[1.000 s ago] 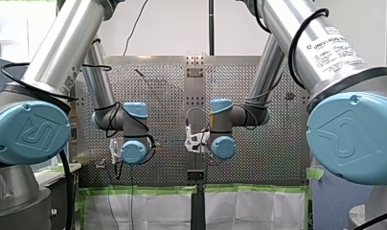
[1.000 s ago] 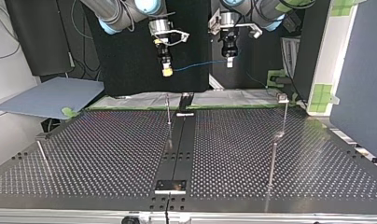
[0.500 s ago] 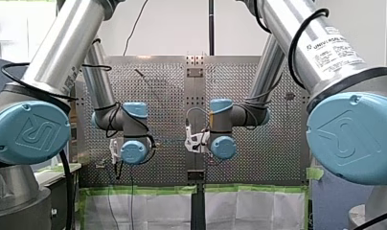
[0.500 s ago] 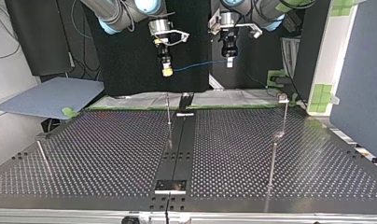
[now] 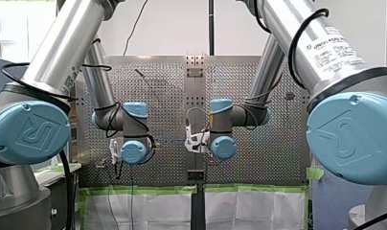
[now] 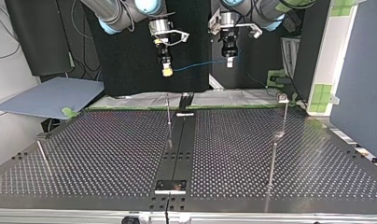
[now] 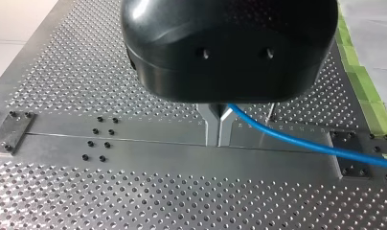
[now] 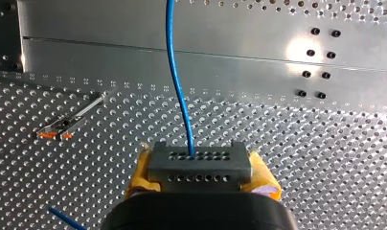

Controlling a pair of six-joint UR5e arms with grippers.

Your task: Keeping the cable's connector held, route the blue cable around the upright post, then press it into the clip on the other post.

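Left end effector [image 6: 229,62] aloft, pointing down, pinching cable [image 6: 200,64]

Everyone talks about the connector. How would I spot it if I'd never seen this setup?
In the top view, look beyond the perforated table to my right gripper, the one with yellow pads. Clamped between those pads is the connector: a small grey block with two rows of holes, the only thing the blue cable plugs into.
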